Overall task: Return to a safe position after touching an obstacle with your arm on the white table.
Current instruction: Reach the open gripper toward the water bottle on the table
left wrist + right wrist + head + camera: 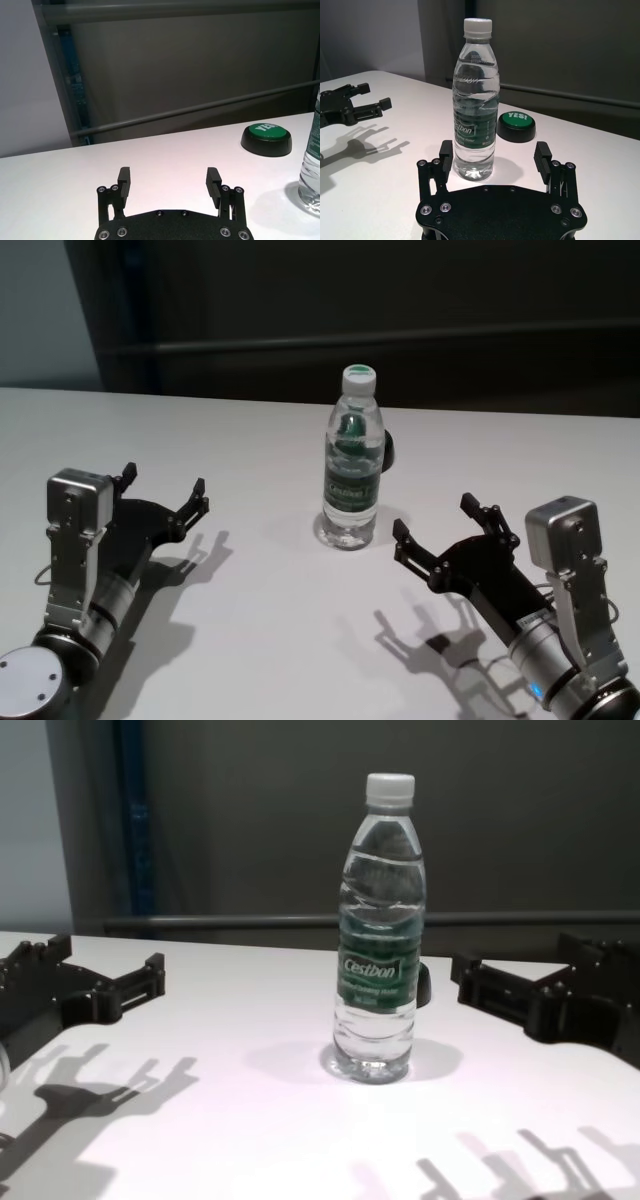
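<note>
Both arms low, jaws spread, bottle upright at frame centre.
Lower right, the right gripper (pixel 450 525) sits near the bottle (pixel 353 465); retreating well means backing straight off. Lower left, left gripper (pixel 165 490) idles above the white table (pixel 250 440).

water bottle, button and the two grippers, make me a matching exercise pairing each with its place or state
Things:
1. water bottle
2. green-topped button
3. left gripper
4. right gripper

Descriptions:
A. open, empty, to the robot's left of the bottle
B. upright mid-table, white cap on
C. low on the table behind the bottle
D. open, empty, just to the robot's right of the bottle

Pairs: 1-B, 2-C, 3-A, 4-D
</note>
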